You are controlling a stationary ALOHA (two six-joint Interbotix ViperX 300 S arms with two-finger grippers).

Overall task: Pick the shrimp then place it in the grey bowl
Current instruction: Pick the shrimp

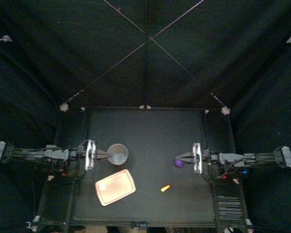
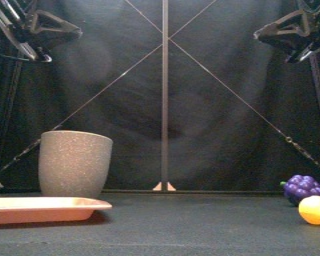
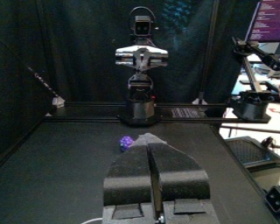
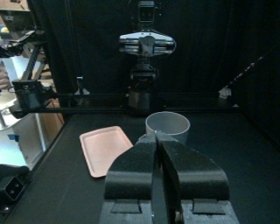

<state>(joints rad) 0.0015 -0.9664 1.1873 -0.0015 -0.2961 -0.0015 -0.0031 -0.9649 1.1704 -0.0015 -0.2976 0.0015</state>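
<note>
Evidently nothing is gripped yet: both arms are held raised at the worktop's [image 1: 155, 127] sides, the left hand [image 3: 152, 140] and the right hand [image 4: 161, 140] each with its jaws pressed together on nothing. Parked apart like this, they leave the middle free for a reach.

The shrimp [image 1: 163, 189], shown as a small yellow-orange toy, is found on the worktop toward the front, just right of the pink tray [image 1: 116, 187] and in front of the purple grapes [image 1: 180, 163]. As it lies nearer the right arm, that arm is judged the likelier one for the pick.

The grey bowl [image 2: 76, 163] is stood upright behind the tray, near the left hand, its mouth turned upward to receive a drop. It is seen as a tall, speckled, slightly tapered cup with a matt, stone-like surface. The tray is flat, smooth and shallow-rimmed, and the grapes are a knobbly cluster. The shrimp looks like rounded, glossy plastic, but its finer shape cannot be made out.
</note>
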